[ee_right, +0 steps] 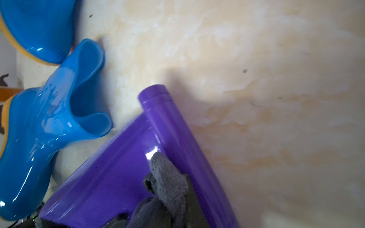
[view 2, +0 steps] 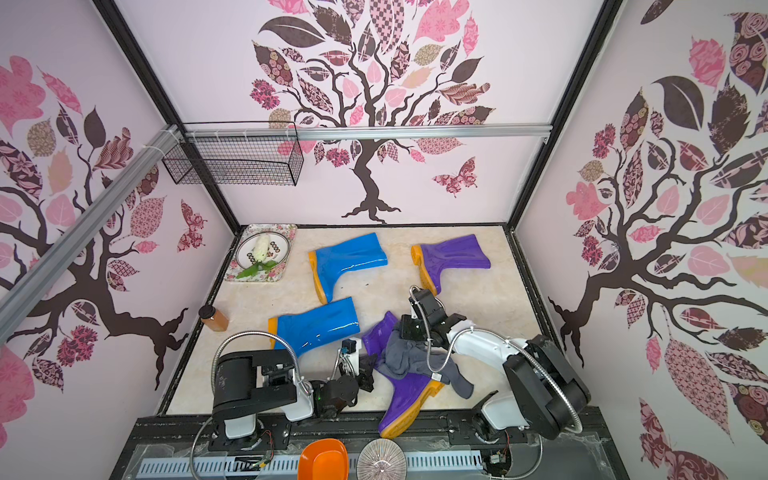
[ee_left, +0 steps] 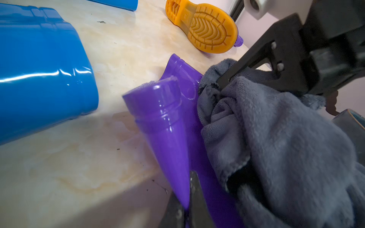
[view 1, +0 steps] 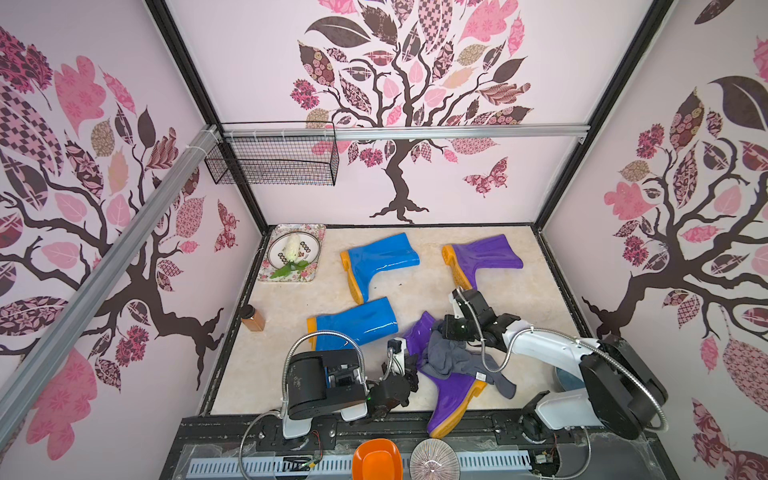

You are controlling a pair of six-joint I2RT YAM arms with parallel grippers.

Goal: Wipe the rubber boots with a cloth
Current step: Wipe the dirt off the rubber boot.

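you're mid-wipe, i'd judge, on the glossy purple rubber boot [view 1: 452, 395] lying flat at 5 o'clock on the marble-look table [view 1: 257, 374], orange-yellow sole toward you. the near blue rubber boot [view 1: 358, 323] toward 9, the far blue rubber boot [view 1: 376, 259] at 12 and the far purple boot [view 1: 486, 253] at 1 look left to do. the soft dark grey fabric cloth [view 1: 453, 357] lies bunched over the shaft. your right gripper [ee_left: 223, 82] pinches it; your left gripper [ee_left: 186, 197] clamps the shaft's side.

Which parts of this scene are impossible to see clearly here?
Both top views: the cloth covers the near purple boot's mid-shaft.
Both top views: the left arm hides the near blue boot's foot.
Right wrist view: the cloth hides the right gripper's tips.
In a top view the right arm covers a bluish thing; unidentifiable.
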